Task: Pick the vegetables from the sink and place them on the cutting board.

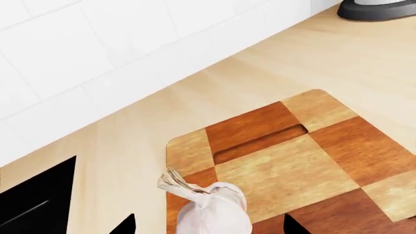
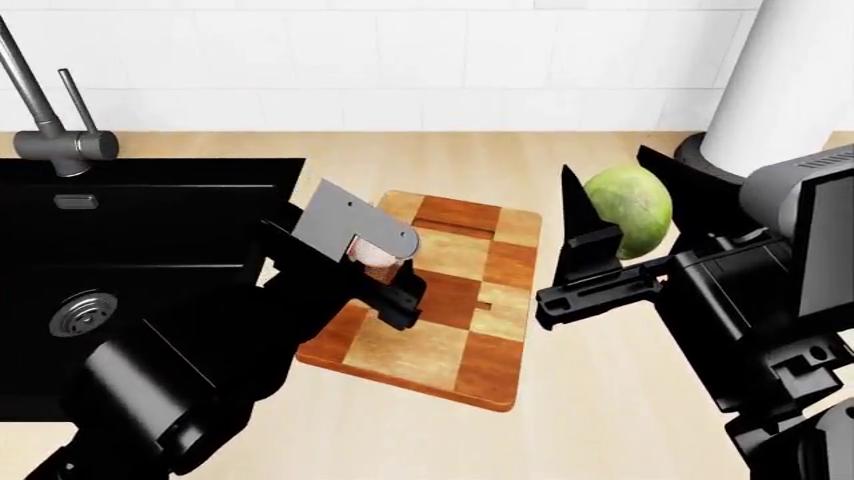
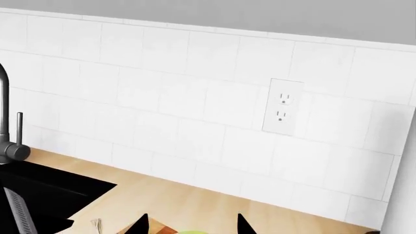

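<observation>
The whitish garlic bulb (image 1: 215,209) sits between the fingertips of my left gripper (image 1: 208,226), with a gap on each side; this gripper is open. The bulb is over the checkered cutting board (image 1: 286,165), at the end nearest the sink (image 2: 147,250). Whether it rests on the wood I cannot tell. From the head, the garlic (image 2: 374,250) peeks out under the left gripper (image 2: 380,265). My right gripper (image 2: 621,200) is shut on the yellow-green vegetable (image 2: 630,208), held in the air to the right of the board (image 2: 441,350). Only the vegetable's top (image 3: 192,232) shows in the right wrist view.
The grey faucet (image 2: 54,130) stands at the sink's back left, and a round drain (image 2: 83,313) lies in the basin. A tall white appliance on a dark base (image 2: 787,80) stands at the back right. A wall outlet (image 3: 283,106) is set in the white tiles.
</observation>
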Tool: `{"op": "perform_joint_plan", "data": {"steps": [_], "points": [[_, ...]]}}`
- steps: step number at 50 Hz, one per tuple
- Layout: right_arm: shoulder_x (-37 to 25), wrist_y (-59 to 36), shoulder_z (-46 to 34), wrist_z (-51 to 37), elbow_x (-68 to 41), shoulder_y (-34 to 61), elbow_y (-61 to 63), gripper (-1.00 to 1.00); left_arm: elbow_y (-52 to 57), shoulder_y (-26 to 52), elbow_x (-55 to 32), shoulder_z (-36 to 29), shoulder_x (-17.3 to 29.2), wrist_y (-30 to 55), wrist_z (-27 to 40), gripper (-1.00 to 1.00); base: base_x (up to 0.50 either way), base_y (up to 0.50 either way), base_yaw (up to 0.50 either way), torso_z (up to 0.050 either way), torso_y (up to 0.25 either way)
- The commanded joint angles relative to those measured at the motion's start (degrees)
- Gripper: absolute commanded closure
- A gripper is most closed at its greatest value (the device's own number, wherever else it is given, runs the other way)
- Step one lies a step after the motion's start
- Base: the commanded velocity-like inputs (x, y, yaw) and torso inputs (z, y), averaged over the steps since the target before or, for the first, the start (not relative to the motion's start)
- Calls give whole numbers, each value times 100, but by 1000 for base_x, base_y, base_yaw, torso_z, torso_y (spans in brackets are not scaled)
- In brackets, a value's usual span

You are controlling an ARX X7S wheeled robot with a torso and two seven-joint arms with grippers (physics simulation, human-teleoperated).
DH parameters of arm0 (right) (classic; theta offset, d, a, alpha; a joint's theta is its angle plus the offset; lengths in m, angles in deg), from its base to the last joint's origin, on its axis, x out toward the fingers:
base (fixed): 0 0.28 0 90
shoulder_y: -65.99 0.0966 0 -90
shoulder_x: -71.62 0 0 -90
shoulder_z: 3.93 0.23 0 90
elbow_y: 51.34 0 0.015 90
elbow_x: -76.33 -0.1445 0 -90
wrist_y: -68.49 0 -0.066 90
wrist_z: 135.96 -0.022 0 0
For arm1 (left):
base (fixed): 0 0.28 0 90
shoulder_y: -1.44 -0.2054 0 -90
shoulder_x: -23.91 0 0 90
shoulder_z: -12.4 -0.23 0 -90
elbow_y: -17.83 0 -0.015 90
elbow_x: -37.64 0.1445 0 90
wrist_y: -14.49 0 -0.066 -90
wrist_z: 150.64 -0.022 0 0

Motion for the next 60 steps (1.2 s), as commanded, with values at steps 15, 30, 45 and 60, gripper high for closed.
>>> {"op": "perform_joint_plan", "data": {"steps": [15, 30, 45, 60], "points": [[71, -24, -5, 72, 86, -10, -73, 100, 107, -5, 3, 29, 50, -114, 106, -100, 0, 0, 0, 0, 1], [1128, -465, -613, 573, -713, 836, -1822, 100, 1197, -171, -160, 1639, 97, -818, 898, -100, 0, 0, 0, 1, 0], [2259, -437, -1150, 1665, -421, 959, -4111, 100, 1250, -337, -180, 2258, 14, -1033, 1307, -100, 0, 0, 0, 0, 0], [2494, -439, -1470, 1922, -137, 756, -4844, 100, 1324, -302, -260, 2299, -15, -991, 1390, -100, 0, 0, 0, 0, 0]]}}
